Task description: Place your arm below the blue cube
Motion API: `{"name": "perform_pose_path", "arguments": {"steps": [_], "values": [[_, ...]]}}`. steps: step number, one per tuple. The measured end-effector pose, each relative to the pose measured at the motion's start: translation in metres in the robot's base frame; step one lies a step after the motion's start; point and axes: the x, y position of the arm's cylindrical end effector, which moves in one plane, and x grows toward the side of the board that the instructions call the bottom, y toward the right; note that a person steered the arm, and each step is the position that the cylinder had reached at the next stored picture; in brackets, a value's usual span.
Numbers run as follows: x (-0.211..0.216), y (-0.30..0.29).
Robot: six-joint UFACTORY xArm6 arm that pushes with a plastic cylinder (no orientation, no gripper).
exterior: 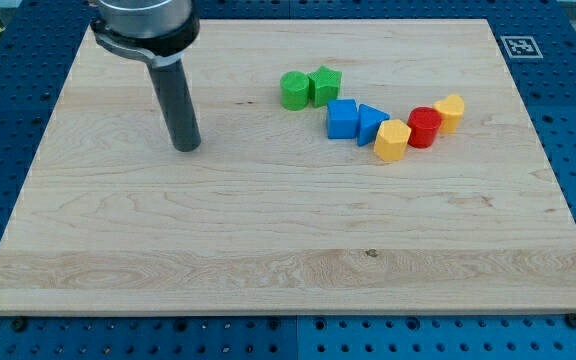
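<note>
The blue cube (342, 119) sits on the wooden tabletop (268, 260), which I take as the landmark: toward its top, right of centre. Touching the cube's right is a blue wedge-shaped block (371, 123); up and left of it are two green blocks (294, 90) (324, 85). Right of it trail two yellow blocks (392, 140) (450, 112) with one red cylinder (425, 127) between. So: two blue, two green, two yellow, one red. The end effector is a bare rod holding nothing; its tip (187, 149) stands well left of the cube. The cube looks light, rigid and slick, likely to slide at a nudge, so it needs no touching: the bare wood just under it is the spot
</note>
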Motion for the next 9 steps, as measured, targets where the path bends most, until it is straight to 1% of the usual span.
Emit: {"name": "perform_pose_path", "arguments": {"steps": [1,5,9], "values": [[0.02,0.035],[0.022,0.036],[0.051,0.041]]}}
